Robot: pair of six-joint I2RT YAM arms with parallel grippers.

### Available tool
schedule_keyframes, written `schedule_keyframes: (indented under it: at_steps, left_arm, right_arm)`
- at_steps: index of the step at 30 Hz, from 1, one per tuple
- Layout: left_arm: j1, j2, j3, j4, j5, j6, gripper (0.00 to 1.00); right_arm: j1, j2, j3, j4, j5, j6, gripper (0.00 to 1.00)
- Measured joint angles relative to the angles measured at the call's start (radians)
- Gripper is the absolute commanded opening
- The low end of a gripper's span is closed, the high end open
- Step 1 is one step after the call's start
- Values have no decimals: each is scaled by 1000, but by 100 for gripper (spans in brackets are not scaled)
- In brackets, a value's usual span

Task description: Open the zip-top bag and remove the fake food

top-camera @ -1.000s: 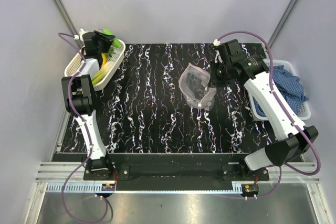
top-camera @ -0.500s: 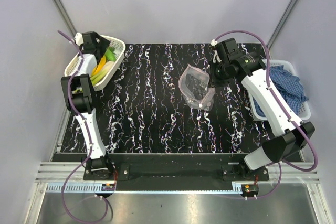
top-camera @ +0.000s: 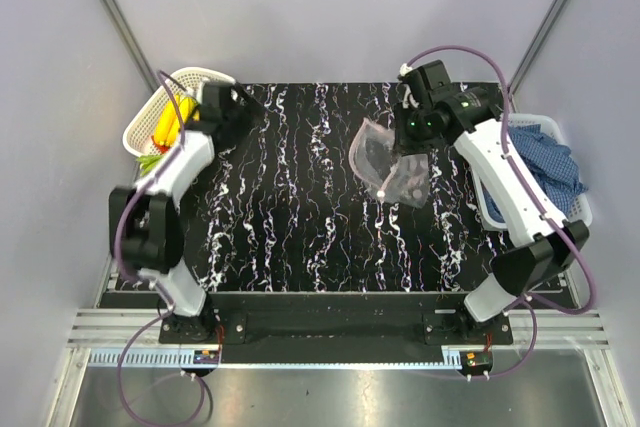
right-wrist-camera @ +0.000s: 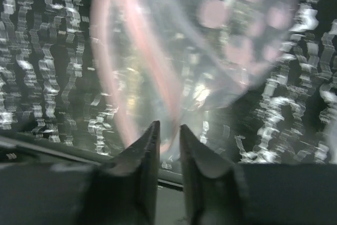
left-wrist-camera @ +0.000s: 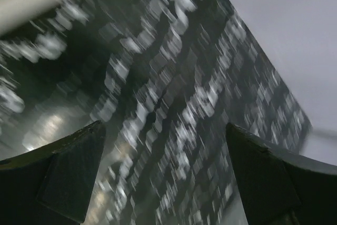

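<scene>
The zip-top bag (top-camera: 392, 169), clear with pale dots and a pink zip strip, hangs crumpled at my right gripper's fingertips over the black marbled table right of centre. It fills the right wrist view as a blurred bag (right-wrist-camera: 210, 40). My right gripper (top-camera: 411, 140) hovers at its far edge. In its own view the right gripper (right-wrist-camera: 168, 126) is open by a narrow gap, and the pink strip runs down toward that gap. Fake food (top-camera: 165, 123), yellow and green, lies in the white mesh basket (top-camera: 205, 75) at the far left. My left gripper (top-camera: 243, 107) is just right of the basket. It stands wide open and empty (left-wrist-camera: 164, 130) over the table.
A second white basket (top-camera: 583, 209) holding a blue checked cloth (top-camera: 545, 162) stands off the table's right edge, beside the right arm. The grey enclosure walls close in on the left, right and back.
My left arm swung out of the basket to the right over the table, its jaws now wide. My right jaws parted slightly, and the bag shifted right and changed shape.
</scene>
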Motion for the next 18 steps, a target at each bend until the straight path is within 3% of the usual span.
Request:
schedule_keyframes:
  at_steps: [3,5,6,7,12,18]
  left_arm:
    - [-143,-198,-149,-13,36,-4,99]
    - [-203,-333,-219,-42,45,-4,99]
    - [-218,-404,-246,-54,44,-3,99]
    - [-234,-497,-283,-69,35,-2,99]
    - [-340,-835,-385,-108,13,11,99]
    - [-540,-1000,-497,-146,36,-4,99]
  right_arm:
    - [0,66,26,42,-97,37,49]
    - [0,116,48,78,-186,72,66]
    - [0,132,50,100,-221,91,78]
    - [2,143,50,119,-252,106,100]
    - [6,101,17,174,-277,149,100]
    - [6,-161,-265,259,-261,203,100]
